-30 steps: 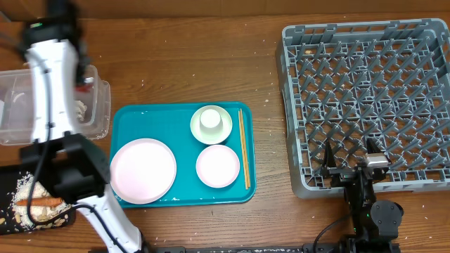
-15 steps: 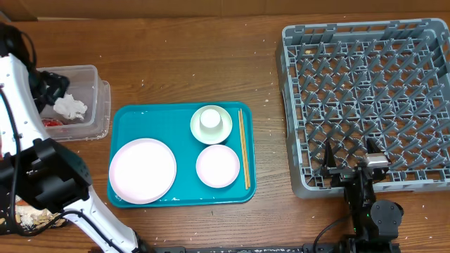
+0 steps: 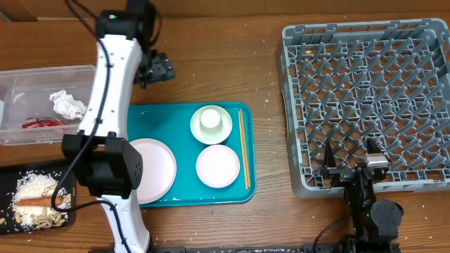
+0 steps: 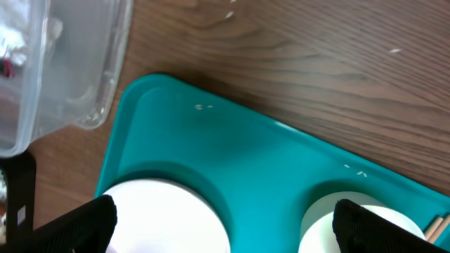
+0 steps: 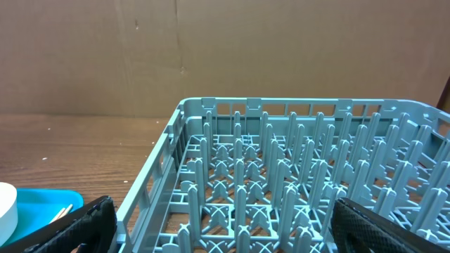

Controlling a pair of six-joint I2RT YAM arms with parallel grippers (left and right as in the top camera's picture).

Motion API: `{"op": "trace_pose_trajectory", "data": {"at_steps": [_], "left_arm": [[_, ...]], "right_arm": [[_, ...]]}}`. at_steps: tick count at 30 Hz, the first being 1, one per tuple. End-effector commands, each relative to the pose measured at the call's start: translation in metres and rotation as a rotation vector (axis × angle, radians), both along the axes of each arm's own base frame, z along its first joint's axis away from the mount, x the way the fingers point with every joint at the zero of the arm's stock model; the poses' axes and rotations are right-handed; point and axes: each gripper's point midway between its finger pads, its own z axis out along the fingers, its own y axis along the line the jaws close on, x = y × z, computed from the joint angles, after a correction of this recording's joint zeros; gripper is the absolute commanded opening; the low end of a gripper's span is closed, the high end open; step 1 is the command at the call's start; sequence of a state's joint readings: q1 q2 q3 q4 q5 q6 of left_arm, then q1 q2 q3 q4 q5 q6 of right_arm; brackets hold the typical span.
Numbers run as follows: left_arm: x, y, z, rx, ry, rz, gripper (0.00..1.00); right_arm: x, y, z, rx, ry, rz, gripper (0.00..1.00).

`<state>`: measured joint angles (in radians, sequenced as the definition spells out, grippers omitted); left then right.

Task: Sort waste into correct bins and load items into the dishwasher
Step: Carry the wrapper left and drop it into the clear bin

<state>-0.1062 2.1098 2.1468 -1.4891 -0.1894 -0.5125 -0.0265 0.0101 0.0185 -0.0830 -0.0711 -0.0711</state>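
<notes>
The left gripper [image 3: 157, 68] is held spread and empty above the table, just beyond the teal tray [image 3: 169, 123] and beside the clear tub [image 3: 42, 74], in which the tissue ball [image 3: 68, 105] and red wrapper [image 3: 39, 124] are seen. The crumbs [image 3: 28, 186] and orange stick [image 3: 35, 201] are laid on the black tray [image 3: 8, 174]. The right gripper [image 3: 349, 163] is likewise seen spread and empty at the near edge of the grey rack [image 3: 365, 28].

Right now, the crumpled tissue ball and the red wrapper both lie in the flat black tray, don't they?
Not quite. The crumpled tissue ball and the red wrapper both lie in the clear plastic tub, not the flat black tray. The overhead view shows it. The black tray holds pale crumbs and an orange stick.
</notes>
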Motion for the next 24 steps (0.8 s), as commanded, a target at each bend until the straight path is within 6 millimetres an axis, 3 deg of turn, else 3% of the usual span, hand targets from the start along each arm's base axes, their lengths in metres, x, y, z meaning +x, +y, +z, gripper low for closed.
{"op": "trace_pose_trajectory", "data": {"at_steps": [1, 6, 11, 14, 16, 18, 21, 24], "left_arm": [[0.006, 0.016, 0.007, 0.051, -0.034, 0.017, 1.0], [0.009, 0.051, 0.007, 0.046, -0.05, 0.105, 1.0], [0.004, 0.082, 0.004, -0.056, -0.073, 0.343, 1.0], [0.003, 0.089, 0.003, -0.099, -0.071, 0.37, 1.0], [0.002, 0.095, 0.003, -0.098, -0.072, 0.384, 1.0], [0.001, 0.096, 0.003, -0.098, -0.072, 0.385, 1.0], [0.001, 0.096, 0.003, -0.098, -0.072, 0.385, 1.0], [0.002, 0.096, 0.003, -0.098, -0.072, 0.384, 1.0]], "right_arm": [[0.0, -0.002, -0.003, 0.003, 0.0, -0.007, 1.0], [0.0, -0.002, -0.003, 0.004, 0.0, -0.007, 1.0], [0.0, 0.002, 0.002, 0.004, -0.02, 0.011, 1.0], [-0.005, 0.028, 0.02, -0.003, -0.094, 0.167, 1.0], [-0.019, 0.066, 0.03, -0.021, -0.141, 0.401, 1.0], [-0.036, 0.093, 0.026, -0.029, -0.13, 0.589, 1.0], [-0.057, 0.113, 0.044, -0.079, -0.228, 0.738, 1.0], [-0.08, 0.122, 0.081, -0.102, -0.393, 0.82, 1.0]]}}
